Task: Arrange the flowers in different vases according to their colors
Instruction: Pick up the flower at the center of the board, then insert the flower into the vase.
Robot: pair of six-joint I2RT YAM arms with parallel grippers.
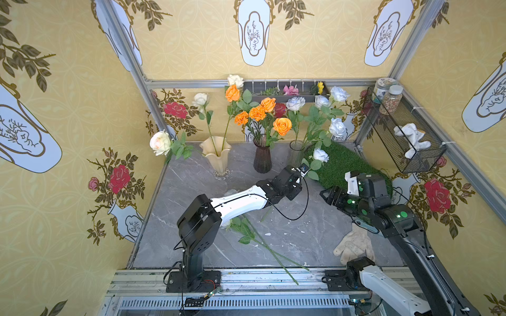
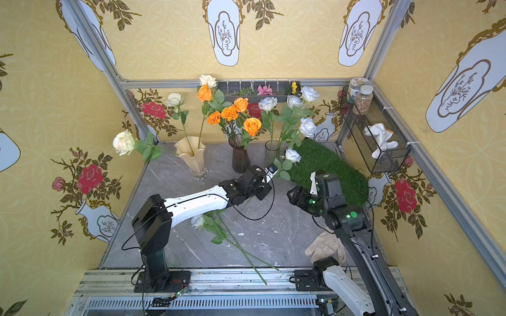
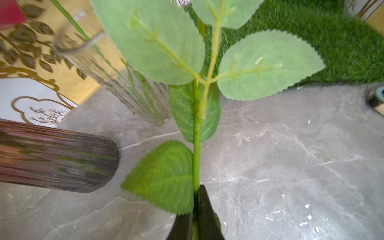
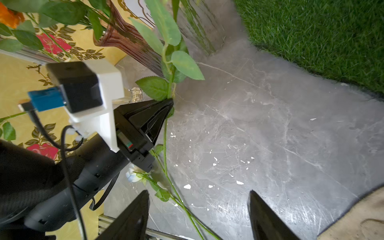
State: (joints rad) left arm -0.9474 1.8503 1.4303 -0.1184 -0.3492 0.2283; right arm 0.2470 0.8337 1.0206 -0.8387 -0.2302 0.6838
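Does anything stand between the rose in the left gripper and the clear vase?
No object stands between the rose and the clear vase; only leaves of roses already inside crowd above its mouth.

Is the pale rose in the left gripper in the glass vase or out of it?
Out: the left gripper is shut on the rose stem, beside the glass vase.

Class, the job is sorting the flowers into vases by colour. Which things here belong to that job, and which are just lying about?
Belong to the job:
- left gripper, shut on the pale rose by its stem
- loose flowers lying flat
- cream vase, purple vase, glass vase

Lying about:
- glove
- grass mat
- wire basket, jars
- wall tray of sprigs
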